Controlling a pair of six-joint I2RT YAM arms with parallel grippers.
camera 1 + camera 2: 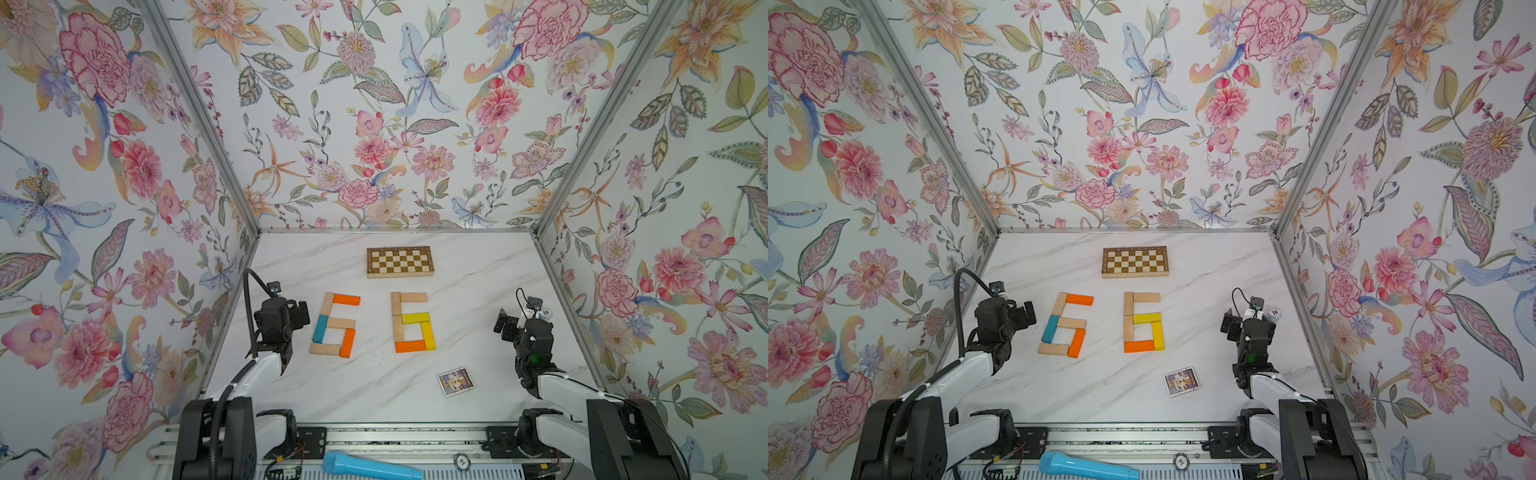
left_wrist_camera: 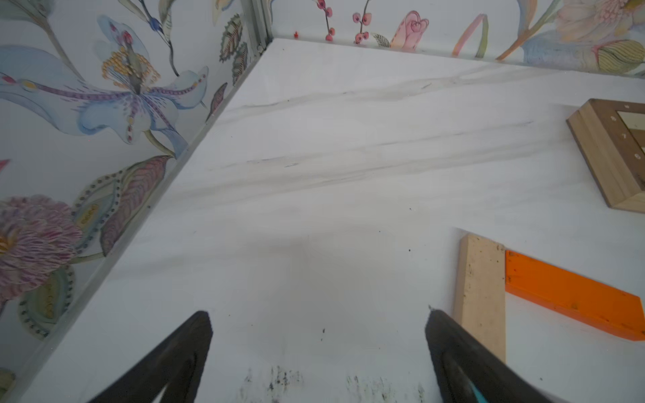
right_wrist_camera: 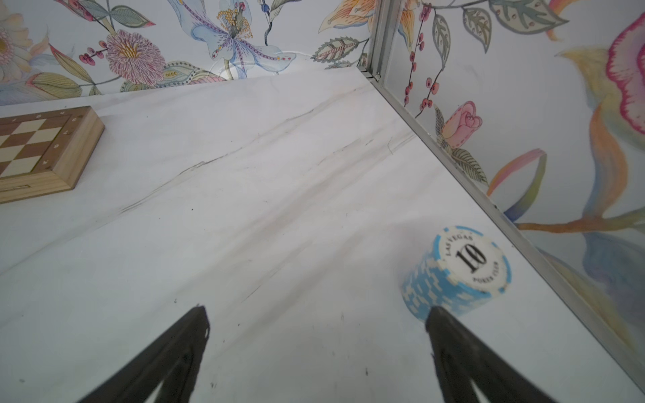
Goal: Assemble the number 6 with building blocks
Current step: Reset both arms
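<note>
The building blocks lie flat on the marble table as two figure-6 shapes in both top views. The left shape (image 1: 334, 324) has pale wood, orange and one teal bar. The right shape (image 1: 412, 326) has pale wood, yellow and orange bars. My left gripper (image 1: 284, 307) hovers just left of the left shape, open, with bare table between its fingers (image 2: 319, 314). A pale block (image 2: 481, 286) and an orange block (image 2: 572, 296) lie beside one finger. My right gripper (image 1: 521, 318) is open and empty (image 3: 317, 310), well right of the right shape.
A checkered board (image 1: 400, 262) lies at the back centre. A small picture card box (image 1: 456, 381) sits front right. A blue poker chip stack (image 3: 457, 268) stands by the right gripper, near the right wall. A light-blue microphone (image 1: 370, 467) rests on the front rail.
</note>
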